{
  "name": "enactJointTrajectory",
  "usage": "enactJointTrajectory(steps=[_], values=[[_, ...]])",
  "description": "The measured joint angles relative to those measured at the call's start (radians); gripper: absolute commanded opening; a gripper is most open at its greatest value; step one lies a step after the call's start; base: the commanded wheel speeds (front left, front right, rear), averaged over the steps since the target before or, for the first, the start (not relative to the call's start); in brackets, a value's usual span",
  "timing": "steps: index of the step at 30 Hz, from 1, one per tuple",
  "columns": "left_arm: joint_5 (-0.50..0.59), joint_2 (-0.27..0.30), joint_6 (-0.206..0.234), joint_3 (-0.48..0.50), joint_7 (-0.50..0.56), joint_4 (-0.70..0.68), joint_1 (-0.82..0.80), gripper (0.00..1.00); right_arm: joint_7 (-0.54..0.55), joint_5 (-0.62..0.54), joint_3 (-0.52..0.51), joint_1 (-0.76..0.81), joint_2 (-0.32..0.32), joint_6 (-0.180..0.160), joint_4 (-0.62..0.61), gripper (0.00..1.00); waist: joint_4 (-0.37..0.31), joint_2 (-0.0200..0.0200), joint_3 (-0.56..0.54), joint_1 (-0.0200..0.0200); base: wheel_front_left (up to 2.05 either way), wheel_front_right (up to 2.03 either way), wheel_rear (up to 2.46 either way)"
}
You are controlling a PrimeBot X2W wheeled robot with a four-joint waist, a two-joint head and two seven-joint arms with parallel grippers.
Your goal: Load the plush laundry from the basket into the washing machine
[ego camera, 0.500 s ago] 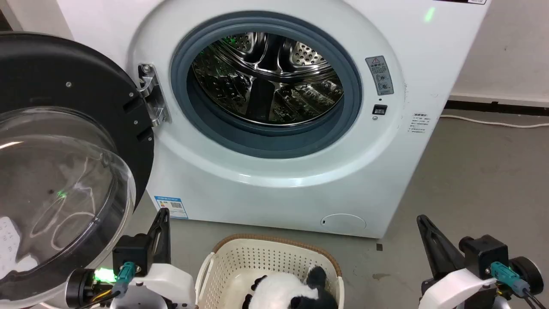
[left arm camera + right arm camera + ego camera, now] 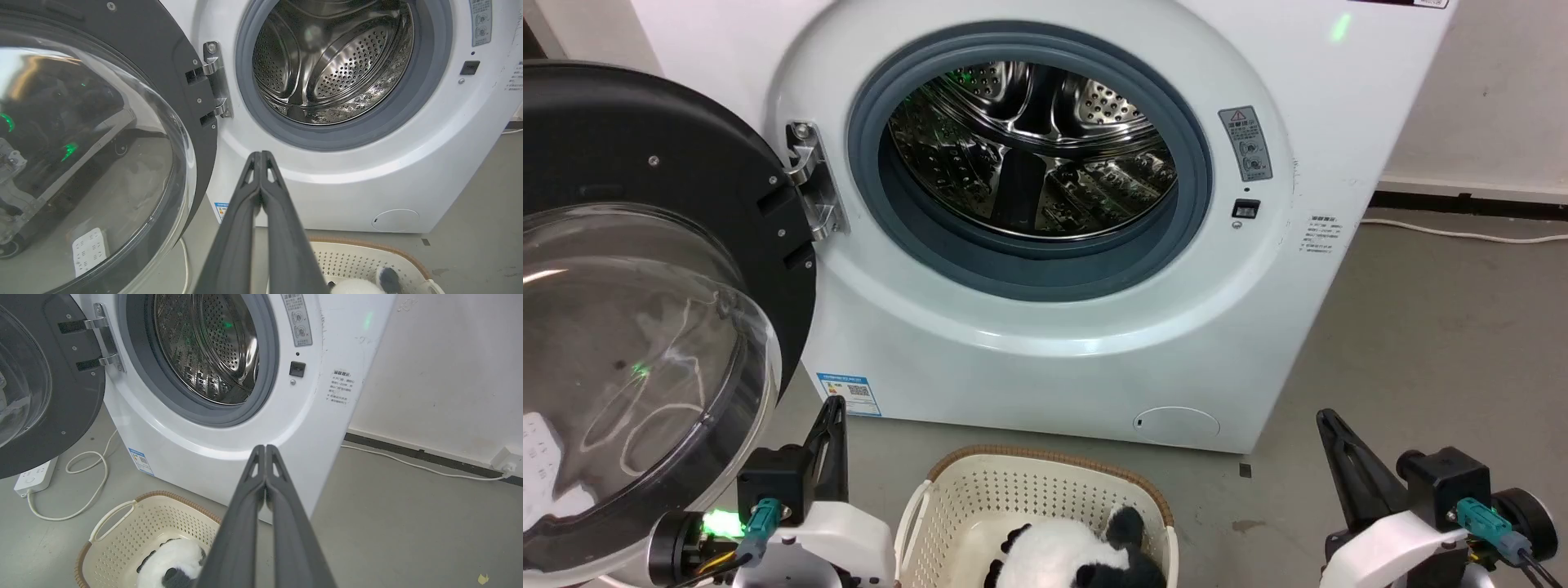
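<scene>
Head view: panda (image 2: 1066,555) in basket (image 2: 1013,498)

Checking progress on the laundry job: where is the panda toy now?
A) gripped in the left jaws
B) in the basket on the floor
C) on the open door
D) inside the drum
B: the panda toy lies inside the basket, on the floor before the washing machine.

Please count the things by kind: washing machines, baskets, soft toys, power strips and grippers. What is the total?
Washing machine: 1
Basket: 1
Soft toy: 1
Power strip: 1
Grippers: 2, the left gripper and the right gripper
Total: 6
</scene>
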Motion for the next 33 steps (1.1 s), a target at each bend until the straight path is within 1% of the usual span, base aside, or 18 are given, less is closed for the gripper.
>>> enactJointTrajectory(steps=[29,30,33], values=[[0.000,0.000,0.000,0.000,0.000,0.000,0.000,0.00,0.000,0.000,0.000,0.000,0.000,0.000,0.000,0.00,0.000,0.0000,0.000,0.0000,0.00,0.00,0.00],[0.000,0.000,0.000,0.000,0.000,0.000,0.000,1.00,0.000,0.000,0.000,0.000,0.000,0.000,0.000,1.00,0.000,0.0000,0.000,0.0000,0.00,0.00,0.00],[0.000,0.000,0.000,0.000,0.000,0.000,0.000,1.00,0.000,0.001,0.001,0.000,0.000,0.000,0.001,1.00,0.000,0.0000,0.000,0.0000,0.00,0.00,0.00]])
